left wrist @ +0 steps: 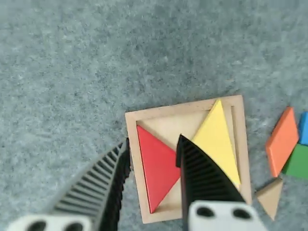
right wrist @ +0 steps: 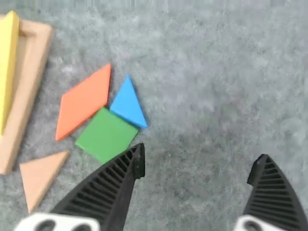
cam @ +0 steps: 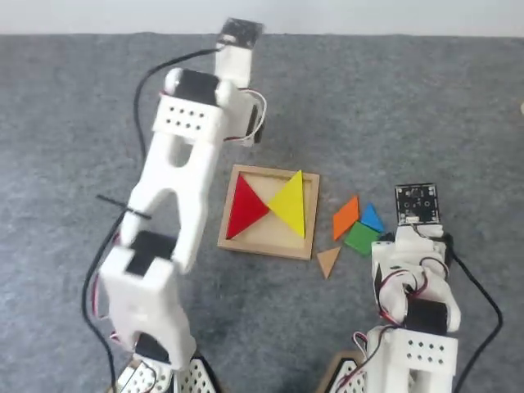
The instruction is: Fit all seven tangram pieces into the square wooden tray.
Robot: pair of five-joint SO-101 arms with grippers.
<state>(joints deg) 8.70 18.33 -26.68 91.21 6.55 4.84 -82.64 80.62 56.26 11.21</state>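
The square wooden tray (cam: 267, 248) holds a red triangle (cam: 243, 207) and a yellow triangle (cam: 292, 203), whose tip overlaps the tray's rim. To the right of the tray on the carpet lie an orange parallelogram (cam: 345, 216), a blue triangle (cam: 372, 217), a green square (cam: 360, 237) and a tan triangle (cam: 328, 260). My left gripper (left wrist: 154, 143) hangs open above the carpet just beyond the tray's far left corner, holding nothing. Beside the green square (right wrist: 106, 134), my right gripper (right wrist: 201, 155) is open and empty over bare carpet.
Grey carpet covers the table. The left arm (cam: 184, 164) stretches along the tray's left side. The right arm's base (cam: 409, 327) stands at the near right, below the loose pieces. Carpet to the right of the blue triangle (right wrist: 127, 103) is bare.
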